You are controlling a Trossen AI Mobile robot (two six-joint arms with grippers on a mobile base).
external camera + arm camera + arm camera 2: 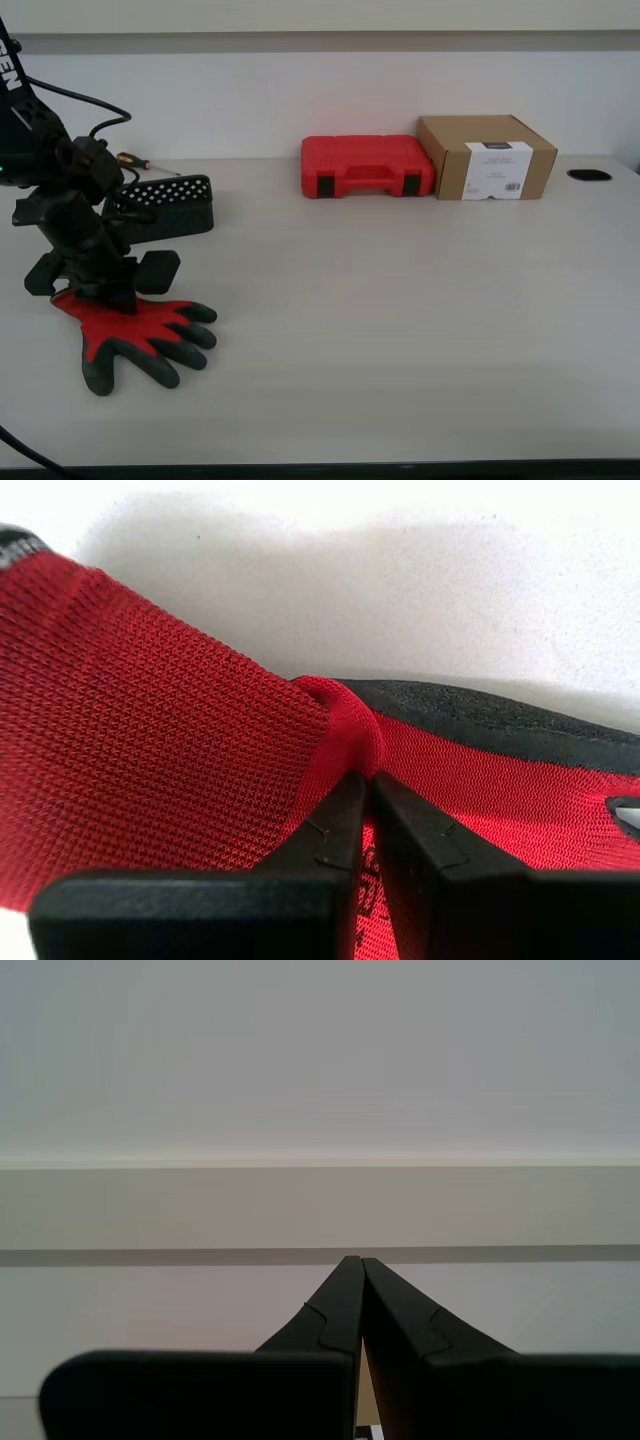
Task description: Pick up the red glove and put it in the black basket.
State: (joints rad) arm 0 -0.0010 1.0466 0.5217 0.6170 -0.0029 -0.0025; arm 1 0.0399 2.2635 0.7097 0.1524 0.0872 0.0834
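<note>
My first gripper (362, 780) pinches fold of glove (140, 335) just before basket (165, 205); my second gripper (355, 1260) pressed together, empty

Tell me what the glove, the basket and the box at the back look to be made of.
The red glove: knitted fabric with visible stitch rows, and a matte dark coating, likely rubber, on fingers. The black basket: apparently moulded plastic, with rows of small holes. The brown box: plain matte cardboard with a white label.
</note>
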